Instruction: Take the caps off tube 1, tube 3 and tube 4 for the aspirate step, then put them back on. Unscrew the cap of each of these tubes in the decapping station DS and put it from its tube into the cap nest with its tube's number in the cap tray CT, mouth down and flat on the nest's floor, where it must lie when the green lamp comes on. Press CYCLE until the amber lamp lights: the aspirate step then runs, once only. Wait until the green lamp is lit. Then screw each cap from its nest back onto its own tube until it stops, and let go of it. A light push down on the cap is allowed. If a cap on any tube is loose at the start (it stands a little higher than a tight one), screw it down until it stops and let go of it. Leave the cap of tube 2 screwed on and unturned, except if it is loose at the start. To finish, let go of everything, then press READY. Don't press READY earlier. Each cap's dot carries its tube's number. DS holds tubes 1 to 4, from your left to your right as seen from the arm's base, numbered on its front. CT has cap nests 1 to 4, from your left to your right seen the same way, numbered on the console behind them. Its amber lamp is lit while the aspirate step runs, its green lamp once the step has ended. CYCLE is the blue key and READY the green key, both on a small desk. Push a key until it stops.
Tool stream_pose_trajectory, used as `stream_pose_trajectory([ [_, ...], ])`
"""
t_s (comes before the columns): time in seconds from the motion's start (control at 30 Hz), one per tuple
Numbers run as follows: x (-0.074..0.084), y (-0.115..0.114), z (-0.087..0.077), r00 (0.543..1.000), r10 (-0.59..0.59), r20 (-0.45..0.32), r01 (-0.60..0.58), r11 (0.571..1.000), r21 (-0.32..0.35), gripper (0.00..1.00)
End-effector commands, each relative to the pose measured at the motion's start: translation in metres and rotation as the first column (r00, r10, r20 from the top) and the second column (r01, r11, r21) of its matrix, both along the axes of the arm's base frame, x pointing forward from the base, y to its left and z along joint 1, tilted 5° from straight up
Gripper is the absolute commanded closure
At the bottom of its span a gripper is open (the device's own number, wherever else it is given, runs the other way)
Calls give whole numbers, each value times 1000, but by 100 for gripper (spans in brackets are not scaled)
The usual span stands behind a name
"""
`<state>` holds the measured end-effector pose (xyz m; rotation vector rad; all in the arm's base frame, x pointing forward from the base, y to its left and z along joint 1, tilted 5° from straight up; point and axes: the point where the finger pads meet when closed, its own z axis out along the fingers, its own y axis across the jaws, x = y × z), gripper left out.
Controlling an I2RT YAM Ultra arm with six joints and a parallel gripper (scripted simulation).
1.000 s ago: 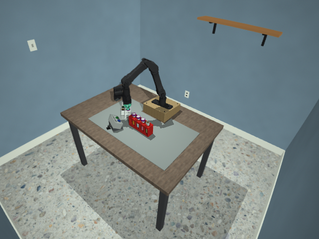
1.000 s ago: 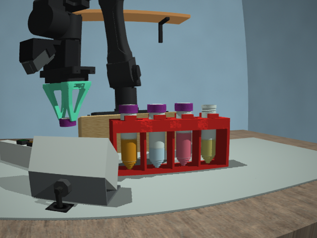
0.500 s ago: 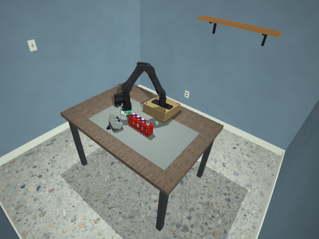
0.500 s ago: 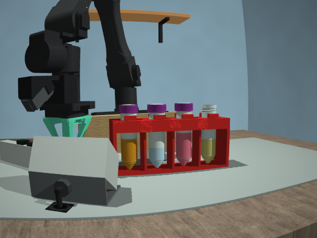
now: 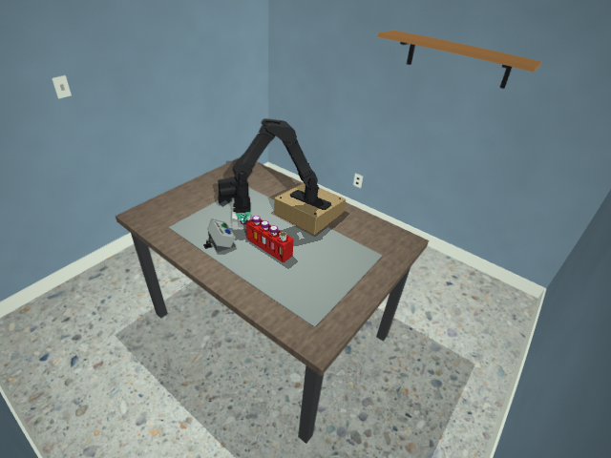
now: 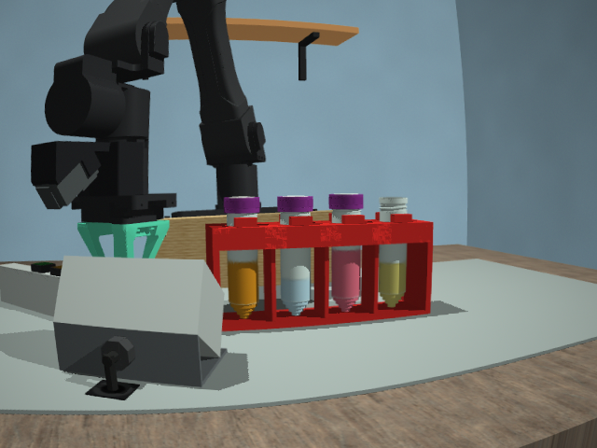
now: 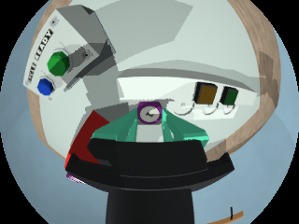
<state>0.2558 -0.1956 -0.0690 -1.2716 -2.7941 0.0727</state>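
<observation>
Hand (image 7: 149, 126) clamped on purple cap (image 7: 149, 114), low over cap tray (image 7: 187, 90); 3 tubes capped in red rack (image 6: 318, 236), 1 uncapped.

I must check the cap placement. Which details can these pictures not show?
- Exterior: grey key desk hides the green gripper's fingertips and the cap tray.
- Wrist: purple cap covers its nest; dot number too small.
- Top: red tube rack's numbers too small.
</observation>
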Motion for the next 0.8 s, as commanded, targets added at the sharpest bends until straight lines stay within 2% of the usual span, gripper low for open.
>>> stream_pose_trajectory([
  [0.0,3,-2,3,1000,2,11,-2,1000,-9,100],
  [0.77,2,-3,-7,1000,2,11,-2,1000,-9,100],
])
